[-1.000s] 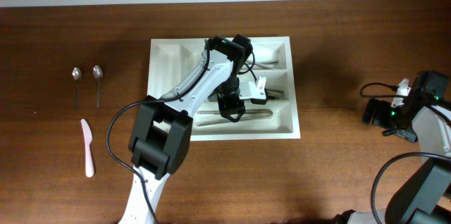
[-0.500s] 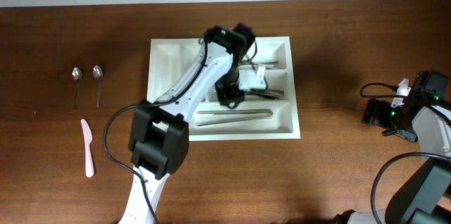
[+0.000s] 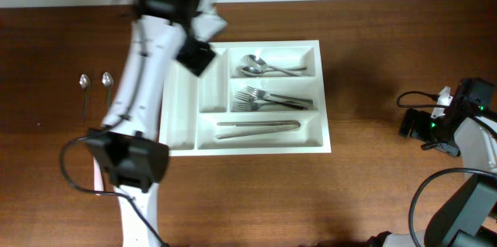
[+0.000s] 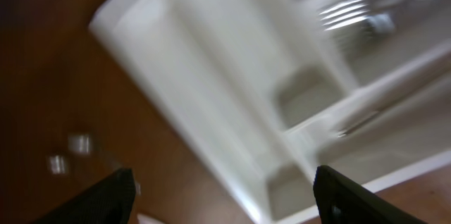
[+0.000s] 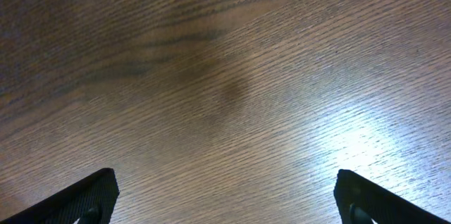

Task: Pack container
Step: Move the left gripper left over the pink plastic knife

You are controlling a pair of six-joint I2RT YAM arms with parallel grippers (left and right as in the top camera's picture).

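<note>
The right claw (image 5: 229,197) hangs over bare bench (image 3: 373,193) at the right side, its fingers spread wide and holding nothing. The container (image 3: 272,147) lies flat mid-bench, its long axis running left to right and its narrow upright compartments at the left end. It is well apart from the right claw, with open wood between them and along its near rim. Two spoons (image 3: 108,92) lie off its left end. The left claw (image 3: 196,51), blurred, hovers over the container's far-left corner with its fingers wide apart and empty. The far rim sits close to the bench's back edge.
</note>
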